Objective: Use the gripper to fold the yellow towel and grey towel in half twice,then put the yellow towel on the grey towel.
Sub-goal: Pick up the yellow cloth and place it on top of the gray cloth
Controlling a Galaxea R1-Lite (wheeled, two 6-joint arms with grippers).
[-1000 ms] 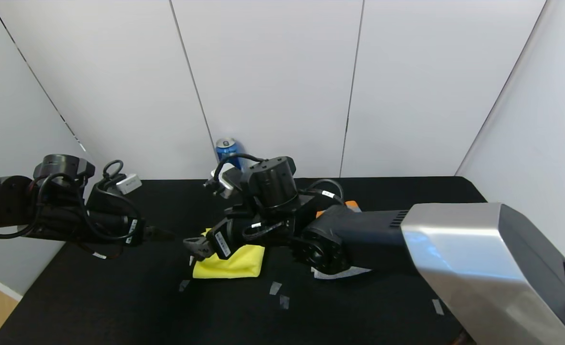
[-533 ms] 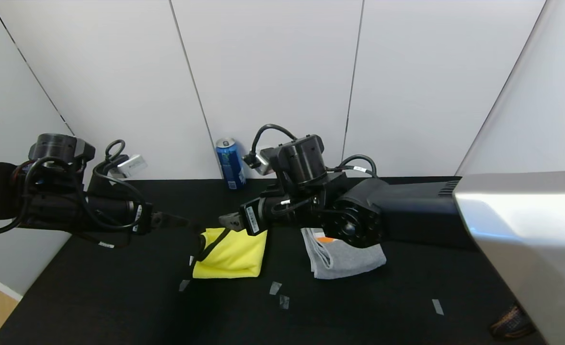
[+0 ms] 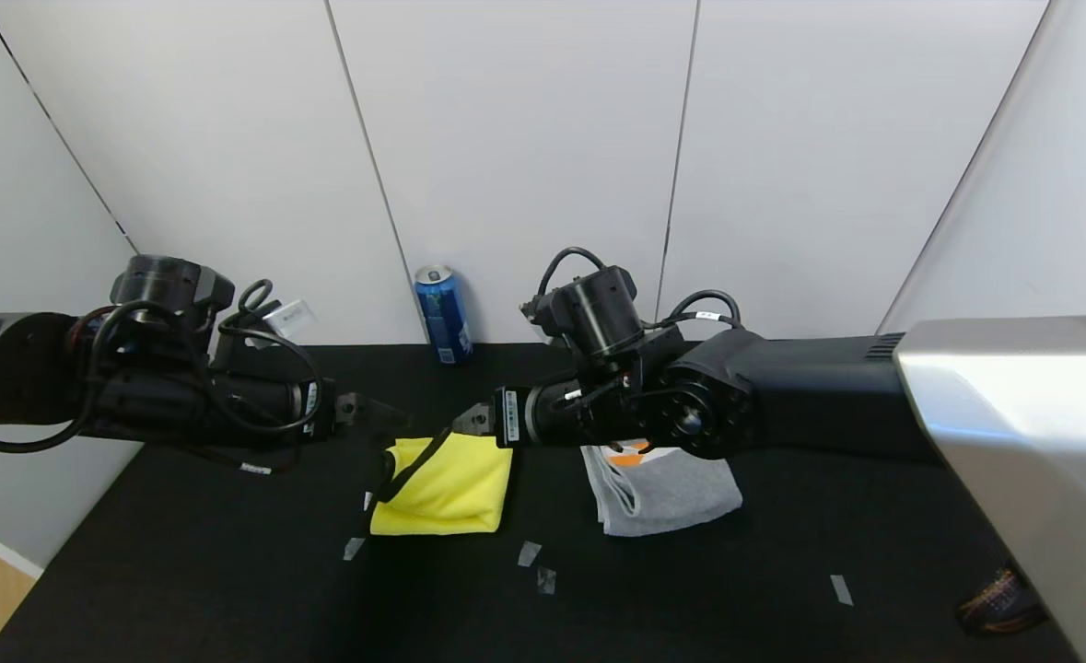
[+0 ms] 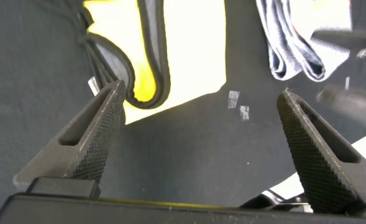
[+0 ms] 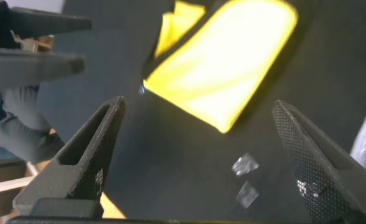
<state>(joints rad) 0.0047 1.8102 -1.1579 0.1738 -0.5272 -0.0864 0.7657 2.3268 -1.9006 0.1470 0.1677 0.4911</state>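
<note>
Lifted right end effector hovers spread above yellow towel.

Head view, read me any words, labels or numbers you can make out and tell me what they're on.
None can be read.
Blue can by the back wall: print too small.
White stickers on the right arm's wrist: too small.
White sticker on the left arm's wrist: too small.

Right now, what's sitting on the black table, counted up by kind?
Folded towels: 2, the yellow towel and the grey towel, lying apart
Drink cans: 1, the blue can at the back
Tape scraps: 4, one example
Total: 7
Both open grippers, left gripper and right gripper, hover above the table.
</note>
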